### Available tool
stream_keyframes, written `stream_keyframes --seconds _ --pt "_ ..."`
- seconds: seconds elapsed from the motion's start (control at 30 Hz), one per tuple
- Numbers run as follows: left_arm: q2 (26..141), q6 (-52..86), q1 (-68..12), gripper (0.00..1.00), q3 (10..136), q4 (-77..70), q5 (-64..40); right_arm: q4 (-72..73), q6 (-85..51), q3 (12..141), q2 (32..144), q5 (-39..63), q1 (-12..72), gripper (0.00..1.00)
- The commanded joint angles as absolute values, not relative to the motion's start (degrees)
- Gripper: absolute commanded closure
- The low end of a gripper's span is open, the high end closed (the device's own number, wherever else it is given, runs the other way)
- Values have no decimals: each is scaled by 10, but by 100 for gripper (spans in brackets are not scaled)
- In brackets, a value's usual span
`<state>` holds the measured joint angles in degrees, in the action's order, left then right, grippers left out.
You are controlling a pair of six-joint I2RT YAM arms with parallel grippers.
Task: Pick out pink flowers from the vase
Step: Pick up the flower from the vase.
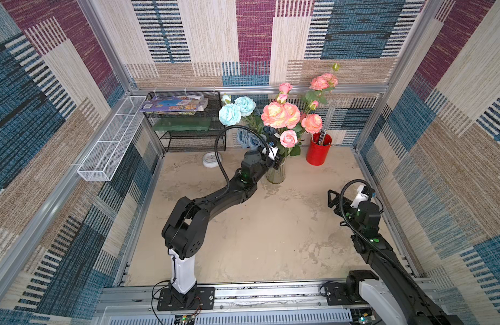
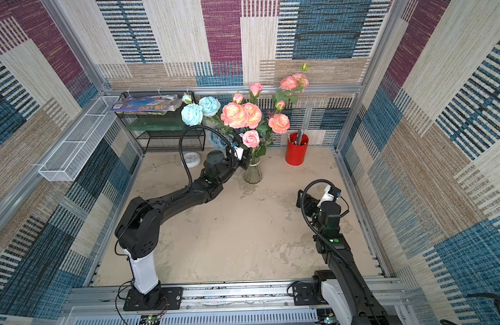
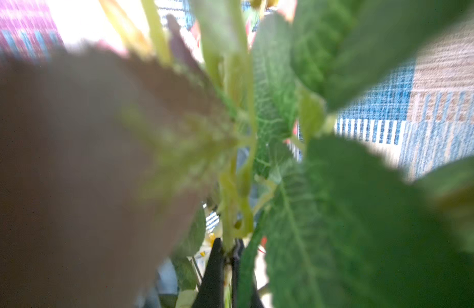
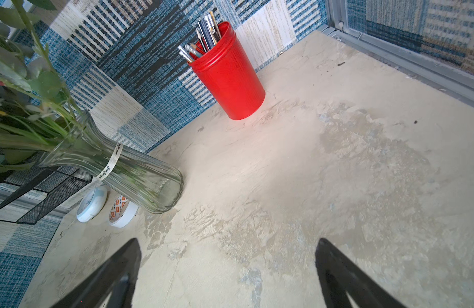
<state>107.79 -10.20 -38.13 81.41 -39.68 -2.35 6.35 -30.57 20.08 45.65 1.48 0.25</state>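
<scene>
Toward 12 o'clock on the desk (image 1: 271, 239): I see the vase (image 1: 275, 176) standing upright near the back wall, long axis vertical, mouth up.
Pink flowers (image 1: 281, 114): in the vase, stems running up out of its neck with their long axes close to vertical. The blooms face upward, and the tallest spray leans toward 1 o'clock.
Blue roses (image 1: 237, 111): in the same vase, on the 10 o'clock side of the pink heads.
Left gripper (image 1: 276, 160): at the vase rim on its 9 o'clock side, under the lowest pink rose. In the left wrist view I see its fingertips (image 3: 214, 266) closed on a thin green stem (image 3: 226, 221) that runs straight away from them. I cannot tell which bloom it carries, because blurred leaves fill the view.
Right gripper (image 4: 228, 241): jaws wide apart with nothing between them, above bare desk at the vase's 4 o'clock, well apart from it.
Red pen cup (image 1: 317, 153): upright at the vase's 2 o'clock, not touching it.
White clock (image 1: 212, 159): flat on the desk at the vase's 9 o'clock.
</scene>
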Motion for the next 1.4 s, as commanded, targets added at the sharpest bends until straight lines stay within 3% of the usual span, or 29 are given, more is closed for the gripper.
stream_keyframes --seconds 0.0,0.43,0.63,1.0,1.27,1.37 --pt "1054 -110 -383 100 829 -392 -44 75 -310 199 452 13 2 4" --pt "1017 -107 -384 100 891 -242 -37 64 -309 197 433 13 3 4" --pt "1021 -121 -384 100 977 -99 -10 60 -308 197 428 11 2 4" --pt "990 -129 -384 100 961 -152 22 55 -306 198 423 12 2 4" --pt "1040 -137 -384 100 1147 23 -1 54 -306 198 423 12 1 4" --pt "1046 -139 -385 100 1164 45 -1 53 -306 199 422 12 1 4"
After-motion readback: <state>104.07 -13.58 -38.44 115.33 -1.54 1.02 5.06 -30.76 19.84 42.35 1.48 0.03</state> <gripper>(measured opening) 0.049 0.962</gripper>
